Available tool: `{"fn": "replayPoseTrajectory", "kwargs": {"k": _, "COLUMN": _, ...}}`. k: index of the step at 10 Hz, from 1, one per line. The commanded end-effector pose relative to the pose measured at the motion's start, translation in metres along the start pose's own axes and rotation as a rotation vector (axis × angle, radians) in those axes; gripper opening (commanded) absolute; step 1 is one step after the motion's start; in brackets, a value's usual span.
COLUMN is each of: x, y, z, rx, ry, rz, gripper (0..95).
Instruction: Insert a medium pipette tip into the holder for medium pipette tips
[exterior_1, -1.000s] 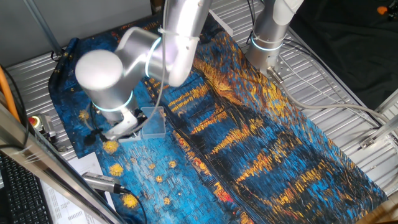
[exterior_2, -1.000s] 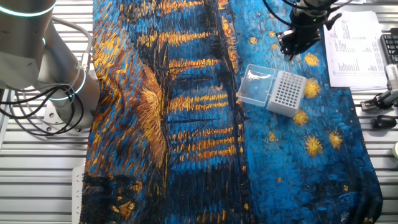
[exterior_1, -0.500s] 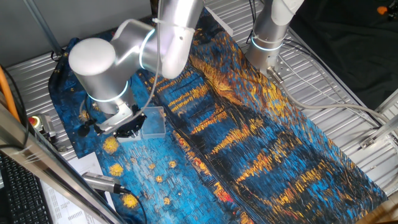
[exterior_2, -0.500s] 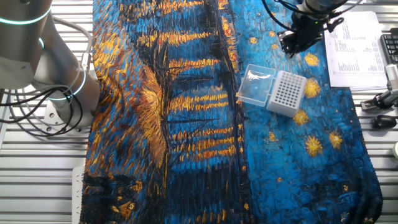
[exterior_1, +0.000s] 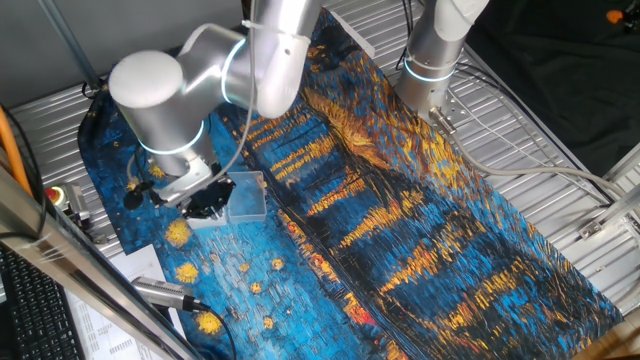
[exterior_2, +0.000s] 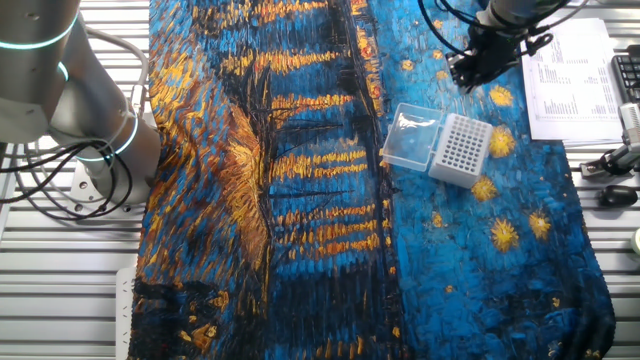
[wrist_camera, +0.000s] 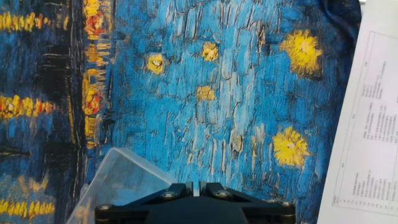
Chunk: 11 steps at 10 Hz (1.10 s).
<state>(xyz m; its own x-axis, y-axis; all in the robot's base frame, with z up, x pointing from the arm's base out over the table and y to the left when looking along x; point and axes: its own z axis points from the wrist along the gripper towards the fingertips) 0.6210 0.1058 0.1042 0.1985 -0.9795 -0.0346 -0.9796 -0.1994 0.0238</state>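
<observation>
Best to bring the gripper (exterior_2: 470, 72), jaws closed, squarely above the holder (exterior_2: 461, 149) beside the clear box (exterior_2: 411, 137), then descend vertically into one hole.

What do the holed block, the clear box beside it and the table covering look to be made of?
Holed block: likely matte white moulded plastic, opaque, even grid of holes. Clear box: glossy transparent plastic; the cloth shows through. Table covering: seemingly printed fabric, painting-style pattern, matte.

The arm hangs bent, its tool (exterior_2: 468, 72) pointing down, jaws together.
</observation>
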Motion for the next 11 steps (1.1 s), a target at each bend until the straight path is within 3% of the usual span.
{"fn": "replayPoseTrajectory", "kwargs": {"k": 1, "x": 0.0025, "y": 0.0018, "z": -0.0015, "rx": 0.008, "ry": -0.027, "rz": -0.005, "gripper": 0.0}}
{"fn": "replayPoseTrajectory", "kwargs": {"k": 7, "x": 0.0032, "y": 0.0026, "z": -0.0019, "rx": 0.027, "ry": -0.11, "rz": -0.003, "gripper": 0.0}}
{"fn": "replayPoseTrajectory", "kwargs": {"k": 11, "x": 0.0072, "y": 0.0058, "z": -0.0045, "rx": 0.036, "ry": -0.129, "rz": -0.016, "gripper": 0.0}}
